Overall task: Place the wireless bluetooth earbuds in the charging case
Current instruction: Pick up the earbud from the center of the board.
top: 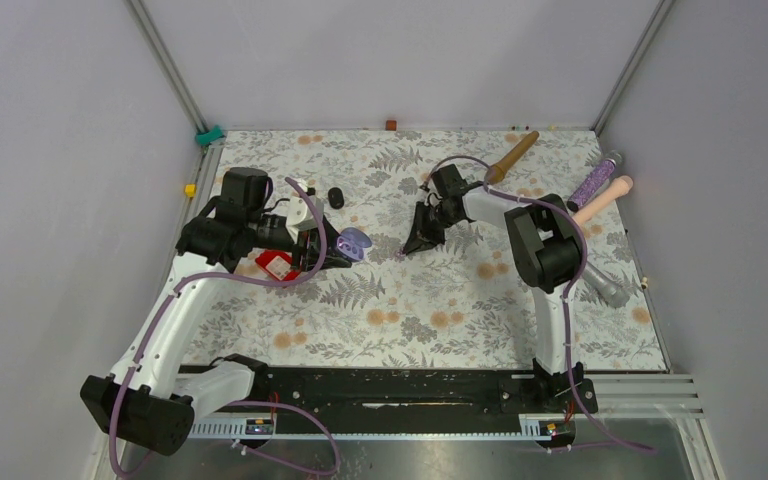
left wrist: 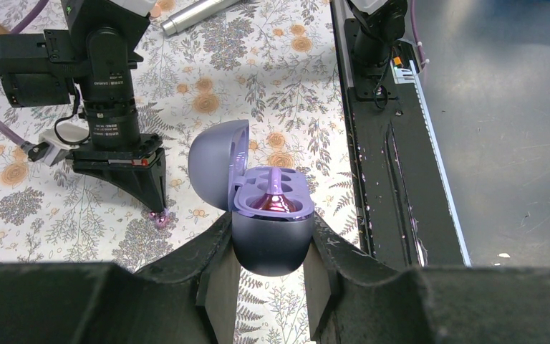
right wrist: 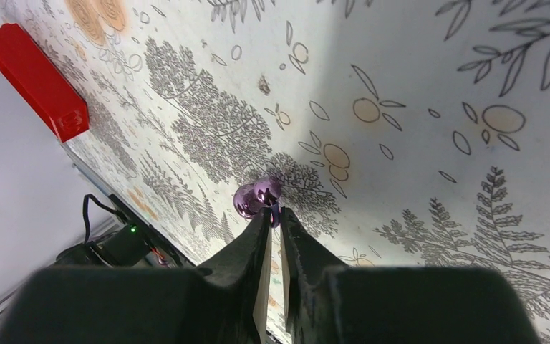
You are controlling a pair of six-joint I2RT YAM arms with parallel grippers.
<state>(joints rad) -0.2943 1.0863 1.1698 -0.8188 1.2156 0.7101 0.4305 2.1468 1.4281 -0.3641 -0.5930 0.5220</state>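
Note:
The charging case (left wrist: 271,247), dark purple with its lid (left wrist: 218,154) swung open, hangs between the pads of my left gripper (left wrist: 270,236), which is shut on its base. One pale purple earbud (left wrist: 276,199) sits in a well of the case. In the top view the case (top: 355,243) is left of centre, above the mat. My right gripper (right wrist: 273,213) points down at the mat, shut on the stem of a second pale purple earbud (right wrist: 258,197), which rests on the mat. From the left wrist, that earbud (left wrist: 161,218) shows under the right gripper's tips (left wrist: 155,208). No black earbuds are visible.
A red tray (top: 275,265) lies under my left wrist, with a small black oval object (top: 336,197) behind it. A wooden rod (top: 512,157), a purple glitter stick (top: 597,180), a beige handle (top: 605,200) and a silver cylinder (top: 605,285) lie at the right.

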